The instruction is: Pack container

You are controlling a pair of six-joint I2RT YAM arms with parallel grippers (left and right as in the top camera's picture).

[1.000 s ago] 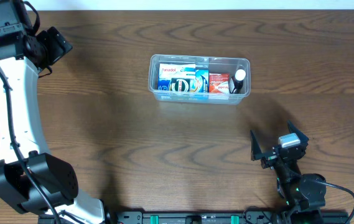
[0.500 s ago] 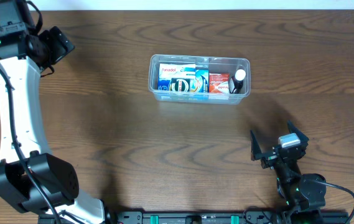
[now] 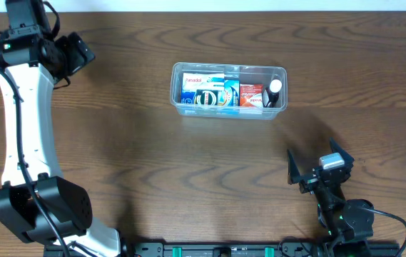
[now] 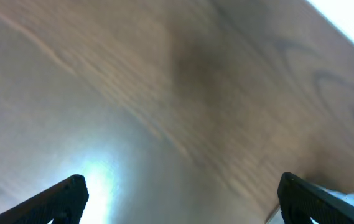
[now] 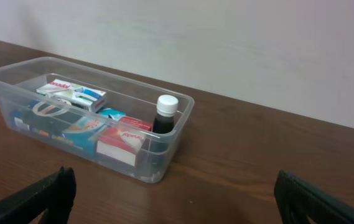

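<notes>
From my right wrist camera I see the clear plastic rectangular tub with rounded corners (image 5: 180, 134) standing on the brown wood-grain table (image 5: 245, 155) before a pale plain wall (image 5: 226, 43). At its right end a dark bottle with a white cap (image 5: 164, 115) stands upright. A red-and-white cardboard box (image 5: 124, 142) lies just beside it. A white flat box with red lettering (image 5: 72, 93) sits toward the back left. The right gripper (image 5: 177, 199) is low in frame, its black fingers (image 5: 52, 194) spread wide and holding nothing.
</notes>
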